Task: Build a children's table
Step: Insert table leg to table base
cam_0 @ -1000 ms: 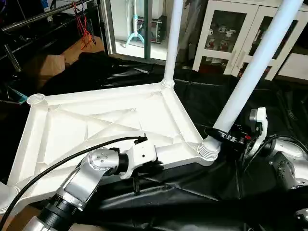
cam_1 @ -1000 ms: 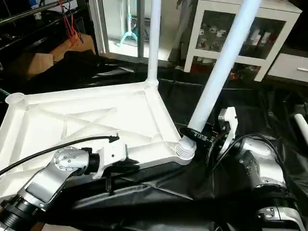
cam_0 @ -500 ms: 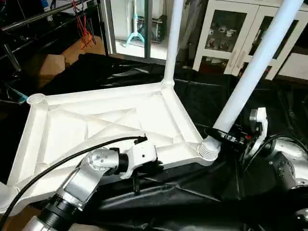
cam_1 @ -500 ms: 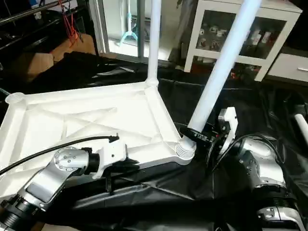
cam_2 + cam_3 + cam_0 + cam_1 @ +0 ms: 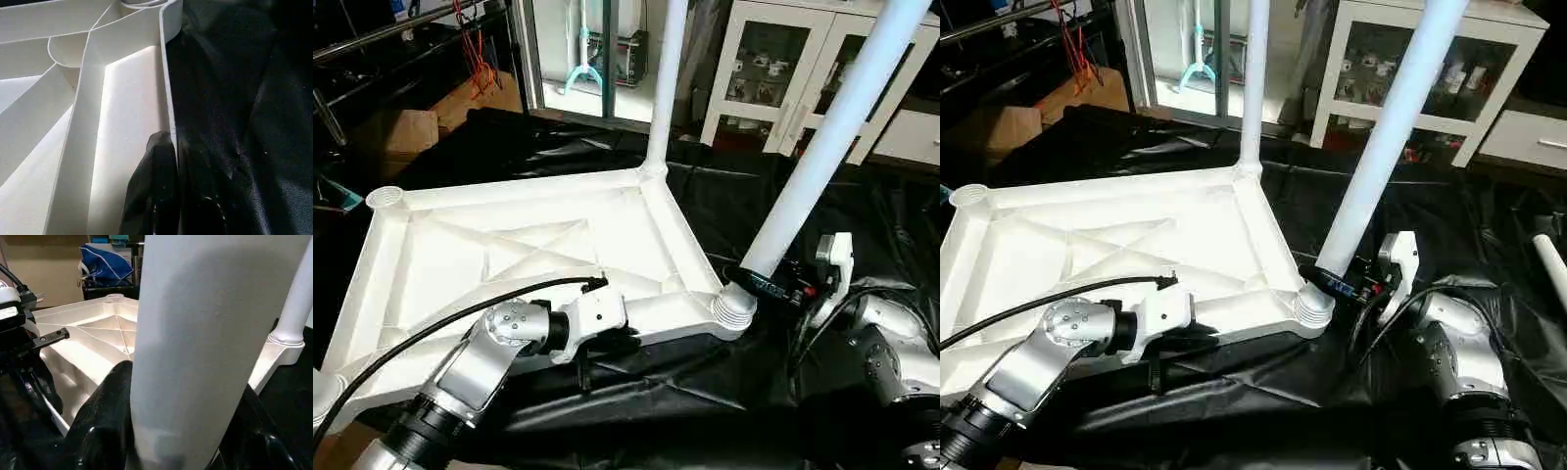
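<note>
Black sheeting (image 5: pixel 724 211) covers the floor, with a white glass-fronted cabinet (image 5: pixel 783 78) behind, and on that sheeting the white tabletop (image 5: pixel 509 250) lies underside up, its X-ribs showing. One leg (image 5: pixel 666 88) stands upright in the far corner socket; a second leg (image 5: pixel 832 127) rises at a lean from the near corner socket (image 5: pixel 736 305) on the robot's right. The right gripper (image 5: pixel 773 286) holds this leaning leg just above the socket, its black fingers (image 5: pixel 105 416) closed around the tube at about half their spread. The left gripper (image 5: pixel 168 171) is pinched nearly closed on the thin near rim of the tabletop, steadying it. Against the pictures of a second ago, the ribbed foot of the leaning leg still shows about as much of its ridged collar above the socket, and the right hand has kept its height, while the left arm has kept its place on the rim. That shows no sign of the leg working deeper into its seat, and it is not yet upright like its neighbour. The far-left corner socket (image 5: pixel 384 198) is open, so at least that leg remains to be fitted.
</note>
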Robot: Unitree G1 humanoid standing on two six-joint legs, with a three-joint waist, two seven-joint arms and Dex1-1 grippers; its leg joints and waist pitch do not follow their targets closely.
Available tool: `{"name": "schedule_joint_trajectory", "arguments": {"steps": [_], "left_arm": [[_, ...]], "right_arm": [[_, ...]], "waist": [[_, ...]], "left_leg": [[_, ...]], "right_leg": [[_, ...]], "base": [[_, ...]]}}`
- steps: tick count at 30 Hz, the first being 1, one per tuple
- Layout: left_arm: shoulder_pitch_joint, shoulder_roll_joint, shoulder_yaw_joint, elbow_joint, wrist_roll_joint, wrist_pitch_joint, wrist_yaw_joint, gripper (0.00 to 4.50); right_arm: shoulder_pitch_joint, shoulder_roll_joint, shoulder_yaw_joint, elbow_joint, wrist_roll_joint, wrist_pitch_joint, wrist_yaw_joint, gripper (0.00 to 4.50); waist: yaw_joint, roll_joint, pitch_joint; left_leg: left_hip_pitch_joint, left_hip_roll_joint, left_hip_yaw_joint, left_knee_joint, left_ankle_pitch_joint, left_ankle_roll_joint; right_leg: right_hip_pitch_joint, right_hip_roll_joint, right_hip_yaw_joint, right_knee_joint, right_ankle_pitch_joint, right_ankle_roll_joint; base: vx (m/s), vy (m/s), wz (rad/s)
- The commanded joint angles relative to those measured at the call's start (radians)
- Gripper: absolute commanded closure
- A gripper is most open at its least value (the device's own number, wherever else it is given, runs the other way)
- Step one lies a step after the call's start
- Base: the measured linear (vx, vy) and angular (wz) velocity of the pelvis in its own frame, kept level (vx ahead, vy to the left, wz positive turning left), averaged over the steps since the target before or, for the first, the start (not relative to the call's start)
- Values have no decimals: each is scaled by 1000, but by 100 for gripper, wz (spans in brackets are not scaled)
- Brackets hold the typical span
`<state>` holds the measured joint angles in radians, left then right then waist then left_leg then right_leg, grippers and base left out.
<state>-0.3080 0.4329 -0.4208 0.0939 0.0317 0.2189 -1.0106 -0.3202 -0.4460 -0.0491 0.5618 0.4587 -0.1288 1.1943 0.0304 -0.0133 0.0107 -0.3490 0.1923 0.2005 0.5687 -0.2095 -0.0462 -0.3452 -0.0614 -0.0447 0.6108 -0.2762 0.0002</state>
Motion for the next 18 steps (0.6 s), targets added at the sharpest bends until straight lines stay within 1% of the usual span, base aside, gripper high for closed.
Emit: {"name": "schedule_joint_trajectory", "arguments": {"steps": [1, 6, 11, 14, 18], "left_arm": [[12, -6, -40, 17, 6, -4, -15, 450], [14, -8, -37, 15, 8, -4, -13, 450], [13, -10, -37, 16, 9, -2, -11, 450], [12, -9, -37, 15, 9, 1, -11, 450], [9, -9, -35, 19, 9, 0, -11, 450]], "right_arm": [[64, -8, 92, 93, -169, -30, -40, 266], [71, -4, 97, 83, -178, -69, -36, 266], [82, 11, 96, 64, -162, -99, -13, 266], [85, 14, 100, 60, -159, -107, -13, 266], [84, 14, 105, 64, -161, -115, -13, 266]], "waist": [[-12, 1, -1], [-13, 2, 0], [-13, 2, 1], [-13, 2, 2], [-14, 1, 3]], "left_leg": [[6, 59, -27, -74, -245, 27], [6, 58, -27, -75, -243, 29], [6, 58, -27, -76, -249, 28], [3, 57, -28, -76, -243, 30], [4, 58, -28, -77, -241, 32]], "right_leg": [[0, -76, 52, -94, -100, -215], [0, -75, 51, -93, -89, -215], [0, -76, 52, -95, -104, -211], [1, -75, 52, -95, -101, -209], [0, -74, 52, -95, -100, -209]], "base": [[0, 0, 0], [0, 0, 0], [0, 0, 0], [0, 0, 0], [0, 0, 0]]}}
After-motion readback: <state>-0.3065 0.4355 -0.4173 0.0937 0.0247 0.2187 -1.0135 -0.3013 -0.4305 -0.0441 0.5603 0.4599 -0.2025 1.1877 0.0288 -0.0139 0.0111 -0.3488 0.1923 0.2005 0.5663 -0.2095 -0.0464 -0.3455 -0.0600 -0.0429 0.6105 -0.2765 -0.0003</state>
